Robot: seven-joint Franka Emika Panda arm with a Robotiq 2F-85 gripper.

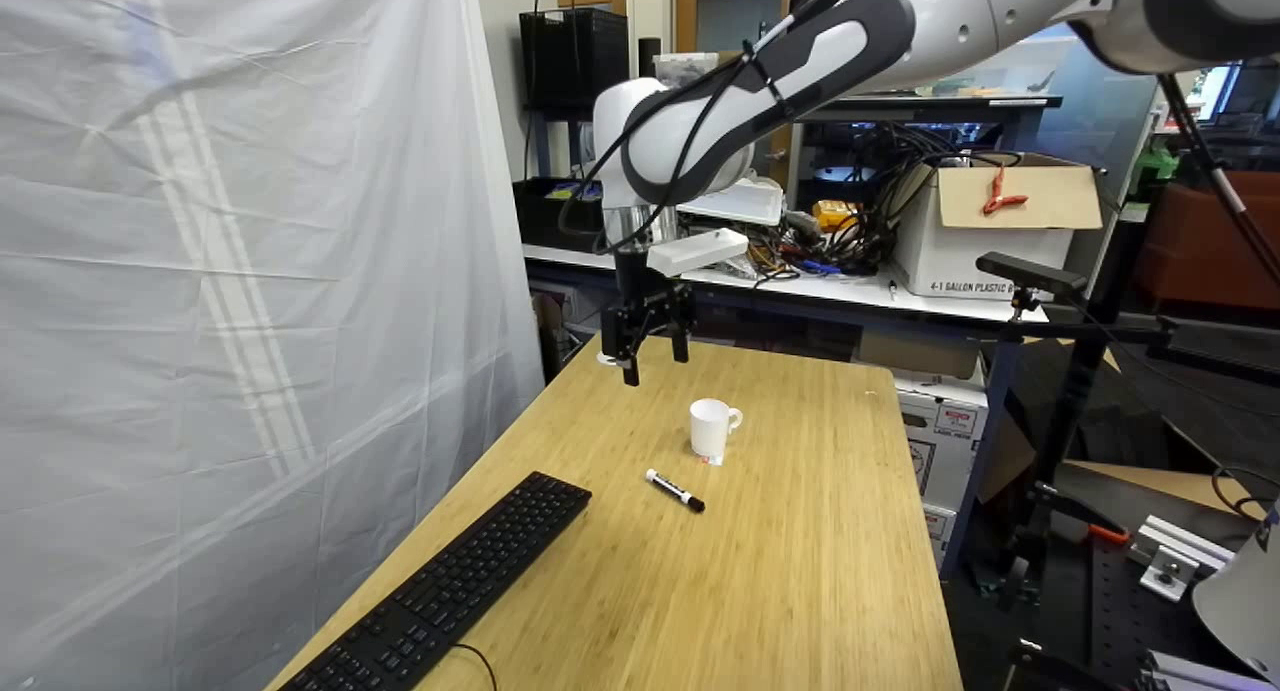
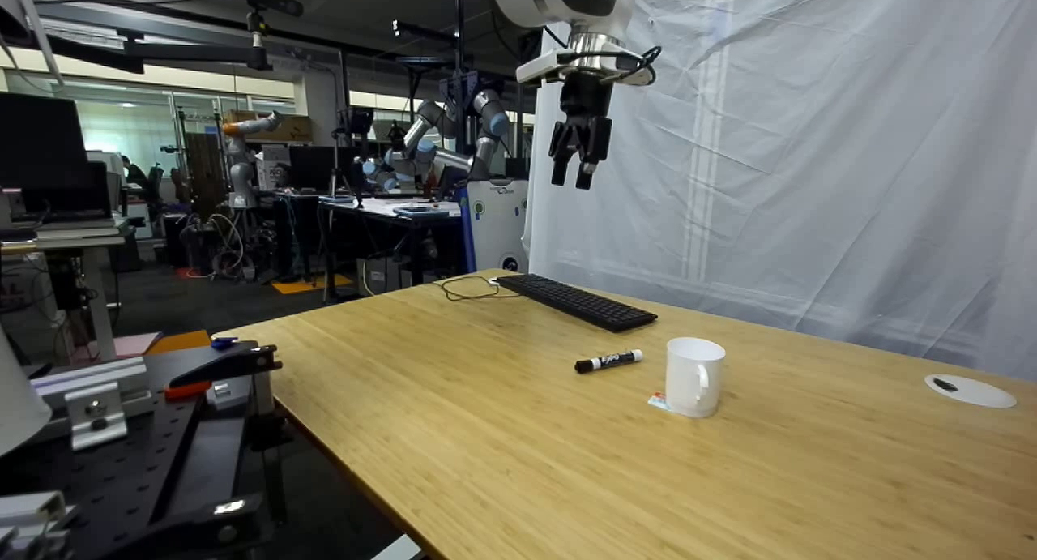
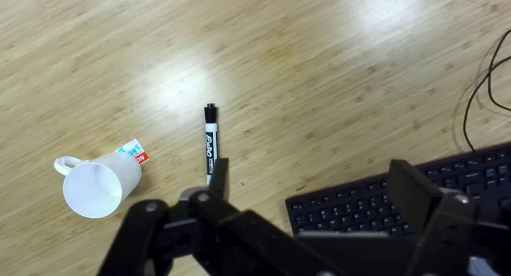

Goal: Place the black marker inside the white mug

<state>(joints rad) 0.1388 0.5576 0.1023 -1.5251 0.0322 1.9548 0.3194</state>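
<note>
marker (image 3: 211, 144) – reads "expo" – near mug (image 3: 102, 184)

In an exterior view, the arm (image 1: 940, 31) extends from two o'clock; its end effector (image 1: 655, 362) hangs pointing toward six o'clock, fingers (image 3: 411, 196) spread wide apart.

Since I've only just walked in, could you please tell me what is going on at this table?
A robot arm is meant to put the black marker into the white mug, but it holds nothing yet. Its hand hangs open above the table. The marker lies flat between the keyboard and the mug, which stands upright.
</note>
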